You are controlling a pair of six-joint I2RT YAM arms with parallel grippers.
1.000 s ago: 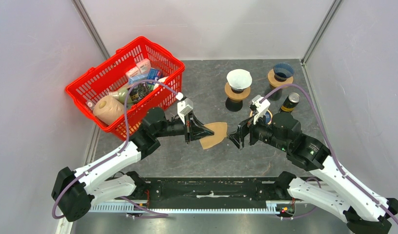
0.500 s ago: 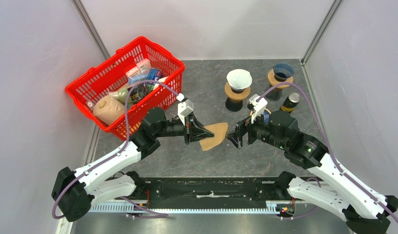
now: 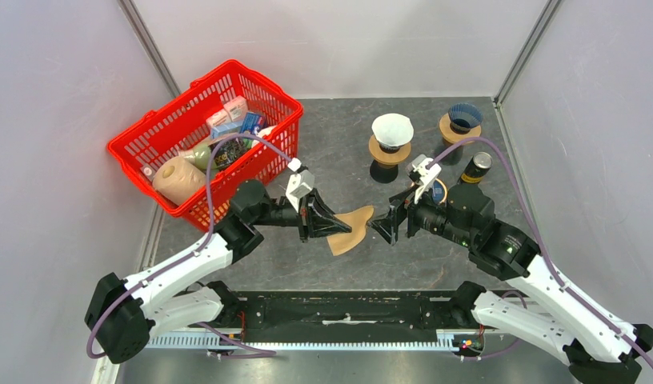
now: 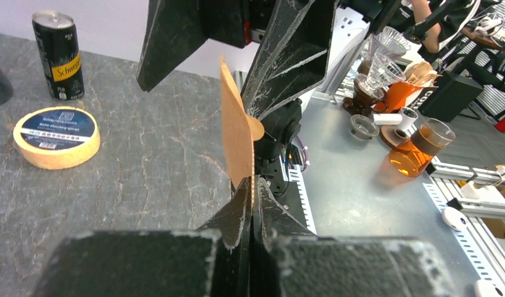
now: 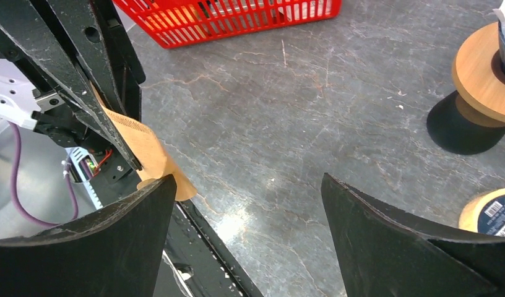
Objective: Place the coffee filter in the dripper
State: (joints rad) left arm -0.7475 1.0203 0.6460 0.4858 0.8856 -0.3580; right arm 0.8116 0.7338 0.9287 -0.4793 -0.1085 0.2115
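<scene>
Pale walls are enclosing the stone-patterned tabletop at nine, twelve and three o'clock; a grey, perhaps metal, bench is showing beyond.

The black can reads "Schweppes" down its side.

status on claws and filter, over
Left claw shut on filter, held upright off the table. Right claw open, one fingertip at its free edge. Filter not placed yet. Nothing else between the claws.

It was a robotics lab: a grey stone-patterned tabletop boxed in by plain white panels, an aluminium rail along its near edge, and a metal bench beyond carrying coffee glassware.
</scene>
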